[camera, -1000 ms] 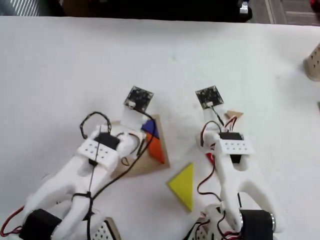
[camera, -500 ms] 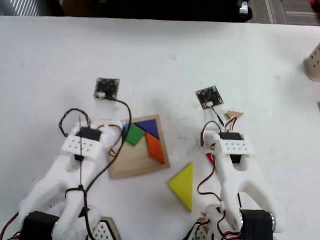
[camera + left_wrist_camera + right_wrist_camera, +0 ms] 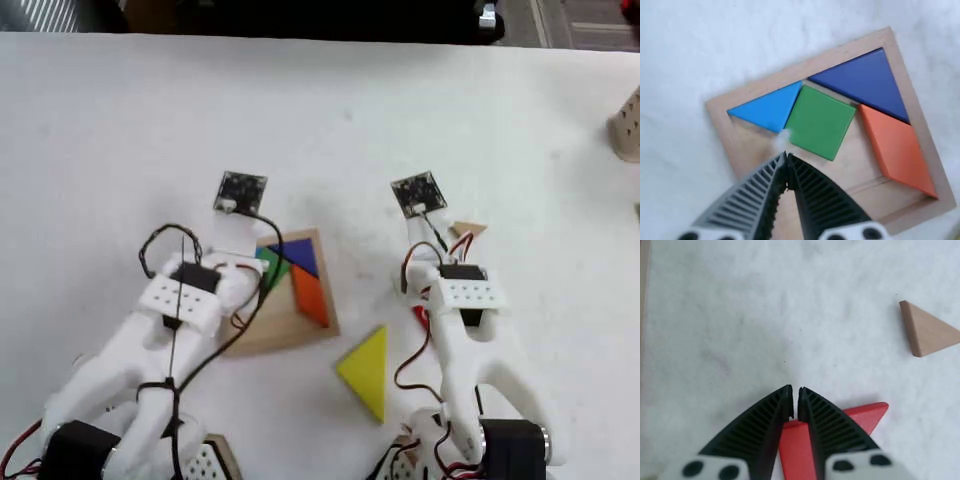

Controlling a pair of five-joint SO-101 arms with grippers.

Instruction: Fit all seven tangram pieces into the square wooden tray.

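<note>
1. Wooden square tray (image 3: 720,107) lies flat on the white counter (image 3: 450,120). The left arm reaches over its left side. Four pieces are seated inside and the rest of its floor is bare wood
2. Dark blue triangle (image 3: 862,82) fills one tray corner, with both short sides against the rim
3. Light blue triangle (image 3: 767,106) is smaller, its long side along the same rim. Its tip nearly meets the dark blue one's tip
4. Green square (image 3: 819,122) is tucked under those two, touching a side of each
5. Orange parallelogram (image 3: 897,150) runs along the adjoining rim. It touches the dark blue triangle's lower point and sits just beside the green square
6. Left pincer (image 3: 786,162): jaws together with nothing between them. The tips are over bare tray floor, just beside the corner where light blue and green meet
7. Right pincer (image 3: 794,400): jaws drawn together to a thin slit, gripping nothing. The tips are over the edge of a red piece (image 3: 860,422) lying on the counter. Contact with it cannot be told
8. Yellow triangle (image 3: 368,372) lies on the counter between the two arms, near a tray corner but apart from it
9. Plain-wood small triangle (image 3: 927,330) lies on the counter beyond the right pincer, apart from the red piece
</note>
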